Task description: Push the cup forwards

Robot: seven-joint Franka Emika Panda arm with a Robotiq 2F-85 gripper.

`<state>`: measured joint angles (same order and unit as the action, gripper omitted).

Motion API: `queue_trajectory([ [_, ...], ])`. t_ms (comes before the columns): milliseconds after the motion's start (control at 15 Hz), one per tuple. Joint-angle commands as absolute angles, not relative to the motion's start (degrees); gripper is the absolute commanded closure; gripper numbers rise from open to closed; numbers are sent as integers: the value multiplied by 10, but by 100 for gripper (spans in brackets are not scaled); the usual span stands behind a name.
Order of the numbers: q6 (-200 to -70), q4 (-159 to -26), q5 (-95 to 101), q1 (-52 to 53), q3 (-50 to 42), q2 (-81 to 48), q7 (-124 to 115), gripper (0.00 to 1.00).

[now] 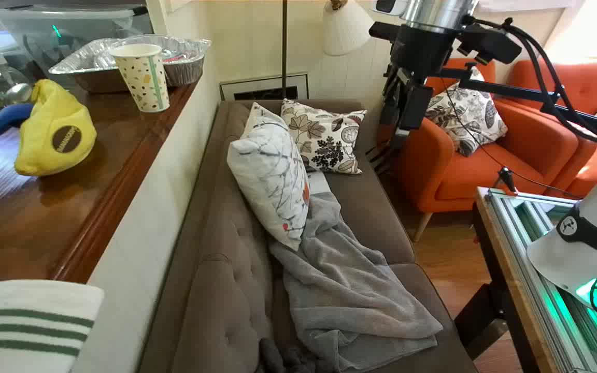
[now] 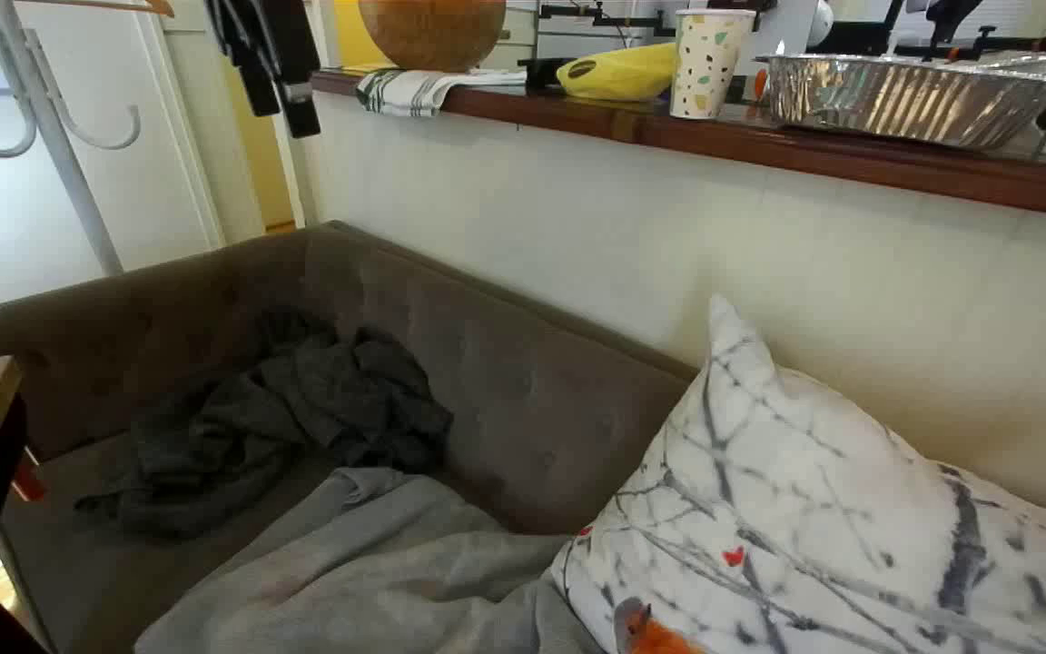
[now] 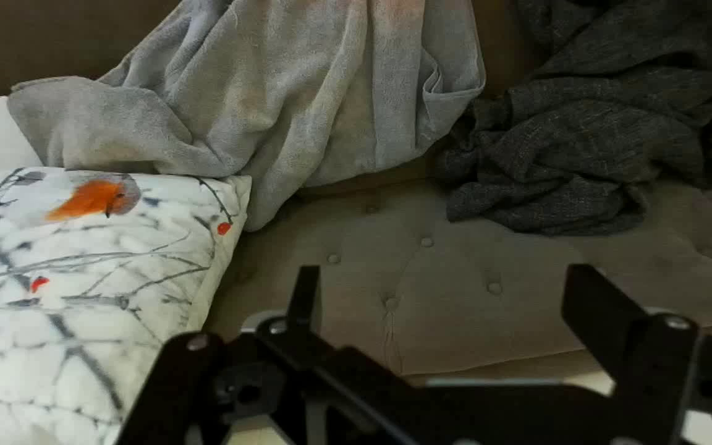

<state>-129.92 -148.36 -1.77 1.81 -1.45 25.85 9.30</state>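
one cup (image 1: 144,77) stands near counter edge (image 1: 118,199), bag (image 1: 52,124) apart.

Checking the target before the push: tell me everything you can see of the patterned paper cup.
The paper cup is cream-white, with scattered dark, yellow-gold and green flecks and a plain pale rim. It tapers towards its base and stands upright, open at the top, no lid; whether it holds anything cannot be seen. It stands near the edge of the glossy brown wooden counter, a gap separating it from the foil tray in an exterior view. Only the counter appears to touch it.
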Motion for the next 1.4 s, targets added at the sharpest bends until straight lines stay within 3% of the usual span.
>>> queue_trajectory([
  [0, -1298, -1483, -17, 20, -16, 259, 92, 0],
  [667, -1322, -1459, 75, -39, -51, 222, 139, 0],
  [733, -1334, -1450, 90, -47, -61, 209, 152, 25],
  [800, -1345, -1440, 107, -55, -67, 196, 159, 26],
  [1333, -1500, -1334, 109, -61, -93, 55, 200, 84],
])
